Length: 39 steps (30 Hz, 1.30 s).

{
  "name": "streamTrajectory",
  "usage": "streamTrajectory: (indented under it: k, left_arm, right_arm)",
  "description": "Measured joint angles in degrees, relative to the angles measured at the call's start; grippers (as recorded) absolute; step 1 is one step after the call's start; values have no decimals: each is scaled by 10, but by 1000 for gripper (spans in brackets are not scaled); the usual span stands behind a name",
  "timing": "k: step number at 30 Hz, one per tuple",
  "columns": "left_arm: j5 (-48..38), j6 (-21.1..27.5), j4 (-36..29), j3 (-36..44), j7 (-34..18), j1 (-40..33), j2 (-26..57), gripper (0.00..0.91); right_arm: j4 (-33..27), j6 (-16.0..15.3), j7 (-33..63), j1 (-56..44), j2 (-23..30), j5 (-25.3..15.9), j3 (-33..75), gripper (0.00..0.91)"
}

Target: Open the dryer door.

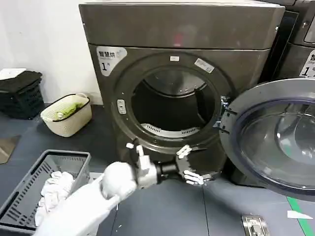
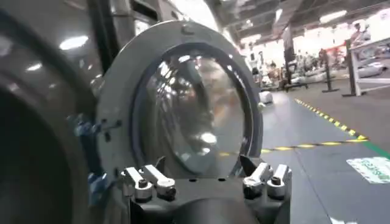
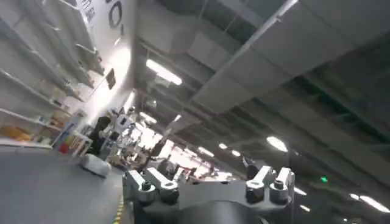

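Dryer door (image 1: 275, 142) swung wide, right of dryer (image 1: 177, 93) opening. Left gripper (image 1: 189, 164) below opening rim, fingers spread, empty. Right gripper (image 3: 207, 189) fingers spread. Baskets (image 1: 66, 114) left of dryer.

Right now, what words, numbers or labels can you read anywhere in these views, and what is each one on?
"1": on the white sticker at the upper left of the dryer front; the line of characters above it reads "智慧烘".
"1": on a white label on the neighbouring machine, partly cut off.
Small stickers on the dryer's opening ring: too small to read.
Green floor marking in the left wrist view: blurred, unreadable.
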Motion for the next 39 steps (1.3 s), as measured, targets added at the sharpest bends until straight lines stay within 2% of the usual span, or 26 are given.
streamTrajectory:
  k: [8,18,25,34,39]
  left_arm:
    - [-9,-13,-36,-58,13,58,86,907]
    - [-2,-55,-53,-137,30,135,182,907]
    - [38,-98,-28,-179,33,177,235,907]
    - [121,-143,22,-195,39,189,301,907]
    - [173,-196,55,-197,46,186,339,907]
  right_arm:
    - [-13,6,-1,10,-23,-7,-22,907]
    - [-36,15,-2,14,-43,-8,-43,907]
    - [-47,17,-2,20,-53,-17,-59,907]
    - [-68,19,-3,22,-73,-20,-72,907]
    - [-70,18,-6,26,-78,-24,-82,907]
